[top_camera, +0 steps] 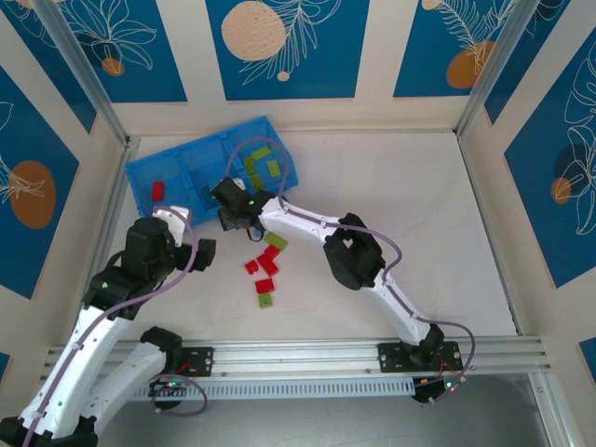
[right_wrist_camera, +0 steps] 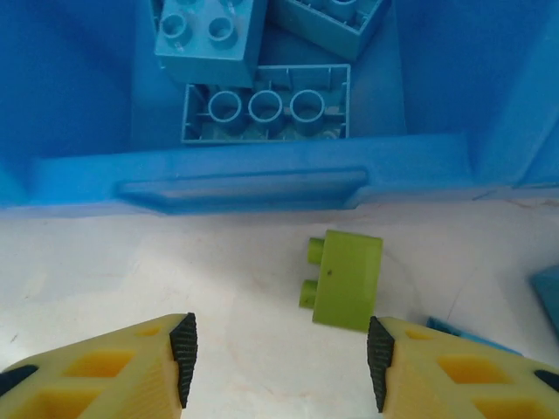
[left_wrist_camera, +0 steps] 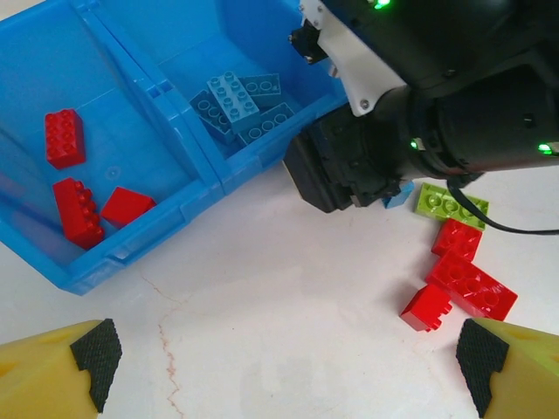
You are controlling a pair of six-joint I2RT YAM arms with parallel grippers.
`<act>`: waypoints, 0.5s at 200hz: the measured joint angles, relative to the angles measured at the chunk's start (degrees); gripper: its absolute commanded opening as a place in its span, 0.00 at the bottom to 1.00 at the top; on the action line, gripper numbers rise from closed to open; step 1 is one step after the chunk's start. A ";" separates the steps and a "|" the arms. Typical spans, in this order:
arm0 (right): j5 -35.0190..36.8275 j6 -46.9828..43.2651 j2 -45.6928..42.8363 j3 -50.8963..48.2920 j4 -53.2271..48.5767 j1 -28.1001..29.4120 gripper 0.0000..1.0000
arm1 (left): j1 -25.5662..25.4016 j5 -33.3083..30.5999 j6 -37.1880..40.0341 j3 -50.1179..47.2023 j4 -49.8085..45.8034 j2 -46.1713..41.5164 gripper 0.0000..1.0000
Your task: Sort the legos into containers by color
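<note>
**While both claws stand released, loose bricks lie beside the bin**

Since the white table (top_camera: pixel 400 205) is the largest thing, it comes first. At its far left it carries a rectangular blue plastic bin (top_camera: pixel 200 158) with three compartments side by side.

The right gripper (right_wrist_camera: pixel 279 349) is low in front of the near wall of the middle compartment. Its yellow fingers with black pads are spread apart and grasp nothing. The left gripper (left_wrist_camera: pixel 284 353) hangs over bare table near the bin, also spread wide and empty.

Three red bricks (left_wrist_camera: pixel 77 211) lie in the left compartment, and several light blue bricks (left_wrist_camera: pixel 240 105) lie in the middle one. In the right compartment there are yellow-green bricks (top_camera: pixel 264 168).

On the table, a small yellow-green brick on its side (right_wrist_camera: pixel 345 278) lies just ahead of the gap between the right gripper's fingers. It is just beside the bin wall and close to the right pad, but I cannot tell if it touches the pad. Near that gripper lie three loose red bricks (left_wrist_camera: pixel 472 285), a flat yellow-green brick (left_wrist_camera: pixel 452 203) and a light blue piece (left_wrist_camera: pixel 399 194).
</note>
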 measured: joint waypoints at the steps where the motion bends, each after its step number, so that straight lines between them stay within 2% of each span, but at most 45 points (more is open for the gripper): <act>1: 0.02 0.00 0.09 0.13 -0.09 -0.02 0.55 | 0.00 0.00 0.00 0.00 0.00 -0.02 1.00; 56: -0.11 -0.42 5.97 8.48 -3.74 -0.85 0.44 | 0.00 0.17 0.02 -0.09 0.13 -0.02 1.00; 100: -0.02 -0.44 6.38 9.77 -6.21 -1.05 0.44 | 0.00 0.17 0.02 -0.09 0.13 -0.02 1.00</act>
